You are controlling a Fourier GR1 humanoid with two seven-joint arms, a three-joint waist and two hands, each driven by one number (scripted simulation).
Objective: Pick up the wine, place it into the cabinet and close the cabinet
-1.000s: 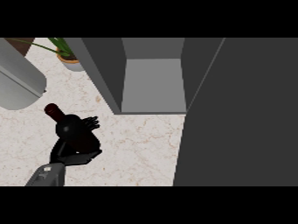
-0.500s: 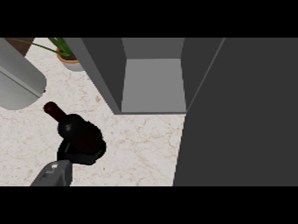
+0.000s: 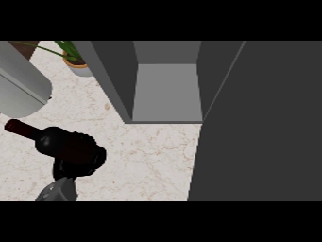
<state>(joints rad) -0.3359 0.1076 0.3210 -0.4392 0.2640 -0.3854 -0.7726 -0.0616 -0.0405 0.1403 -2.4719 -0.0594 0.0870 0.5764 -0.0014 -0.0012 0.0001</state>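
Observation:
A dark wine bottle (image 3: 25, 131) lies tilted over the marbled counter at the lower left, its neck pointing up and left. My left hand (image 3: 78, 155) is shut round the bottle's body and hides part of it; the grey forearm comes in from the lower edge. The open cabinet (image 3: 165, 94) stands behind and to the right, its grey inner floor bare. Its dark door (image 3: 268, 132) swings out and fills the right side of the view. No right hand shows.
A large grey cylinder (image 3: 10, 85) juts in from the upper left, close to the bottle's neck. A potted plant (image 3: 76, 64) stands at the back beside the cabinet's left wall. Bare counter (image 3: 149, 160) lies between my hand and the cabinet front.
My left hand's fingers, spread a second ago, have curled round the bottle. The bottle's neck has shifted slightly left and toward me.

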